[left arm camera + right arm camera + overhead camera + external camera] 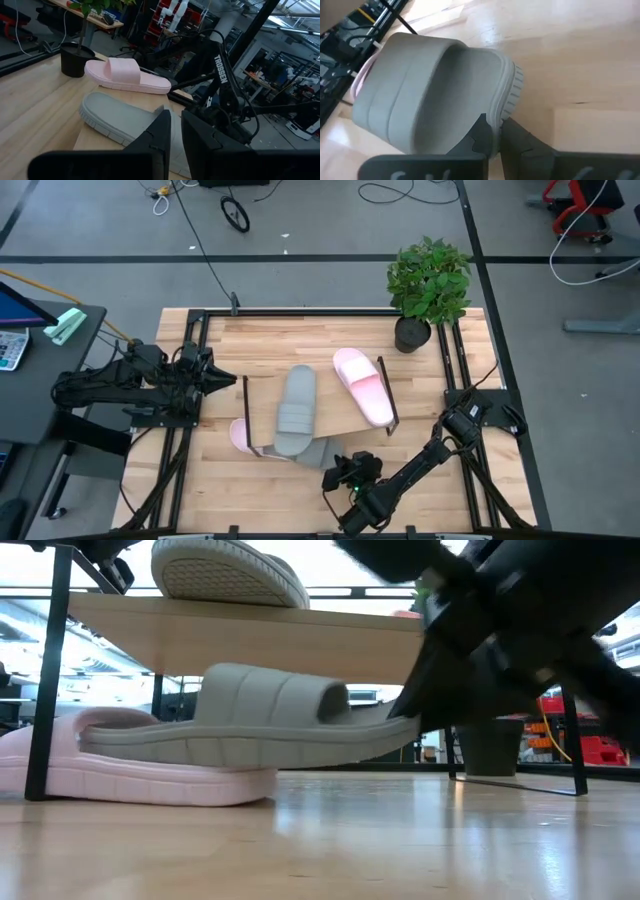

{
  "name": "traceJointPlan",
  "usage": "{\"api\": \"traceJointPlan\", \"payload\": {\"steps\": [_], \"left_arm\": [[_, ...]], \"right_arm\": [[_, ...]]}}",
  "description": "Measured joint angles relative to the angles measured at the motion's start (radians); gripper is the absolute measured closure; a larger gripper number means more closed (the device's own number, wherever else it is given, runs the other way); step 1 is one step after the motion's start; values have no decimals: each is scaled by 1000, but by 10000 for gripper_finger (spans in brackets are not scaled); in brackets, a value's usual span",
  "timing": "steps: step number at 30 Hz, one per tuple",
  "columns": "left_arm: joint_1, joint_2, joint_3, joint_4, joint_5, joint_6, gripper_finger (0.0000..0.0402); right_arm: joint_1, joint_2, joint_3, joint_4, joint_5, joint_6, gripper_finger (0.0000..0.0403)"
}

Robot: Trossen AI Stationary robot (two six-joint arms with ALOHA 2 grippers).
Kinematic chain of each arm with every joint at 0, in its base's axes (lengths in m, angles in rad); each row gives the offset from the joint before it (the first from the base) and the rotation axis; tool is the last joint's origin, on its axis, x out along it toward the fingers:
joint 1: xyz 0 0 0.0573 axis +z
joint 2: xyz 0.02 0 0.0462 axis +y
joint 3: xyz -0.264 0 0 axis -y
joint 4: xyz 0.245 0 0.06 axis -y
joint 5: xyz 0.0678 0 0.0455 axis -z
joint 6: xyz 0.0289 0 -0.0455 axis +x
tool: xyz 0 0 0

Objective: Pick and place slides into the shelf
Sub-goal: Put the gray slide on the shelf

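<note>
Right end effector point(492, 132) is clamped on the edge of a soft pale grey slip-on slide with a wide strap point(430, 90), the two dark fingers pinching its sole rim at one end; gripping by the thin rim rather than the bulky strap probably gives the narrow fingers something they can close on. In the low view that held grey slide point(250, 725) hangs tilted just under the light-wood board of the low shelf with thin black end frames point(250, 635), its far end resting on a light pink slide point(130, 775) that lies flat on the wooden counter point(400, 840) beneath the board, so the grey one looks to be on its way into the lower space beside or over its neighbour. On top of the board lie the other two slides side by side: a second pale grey one point(297, 408) and, to its right, a second light pink one point(363, 385). Left end effector point(175, 132) sits off the left end of the shelf, its fingers drawn nearly together on nothing, apparently waiting. A potted green plant in a black pot point(428, 285) stands at the far right of the counter, well apart from the work.
</note>
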Motion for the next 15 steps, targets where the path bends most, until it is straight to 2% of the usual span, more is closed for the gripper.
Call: {"api": "traceJointPlan", "payload": {"steps": [7,12,15], "left_arm": [[0,0,0,0,0,0,353],[0,0,0,0,0,-1,359],[0,0,0,0,0,-1,362]], "right_arm": [[65,-59,0,-99,-27,0,380],[79,-91,0,-118,-2,-6,380],[110,-103,0,-132,-28,-6,380]]}}
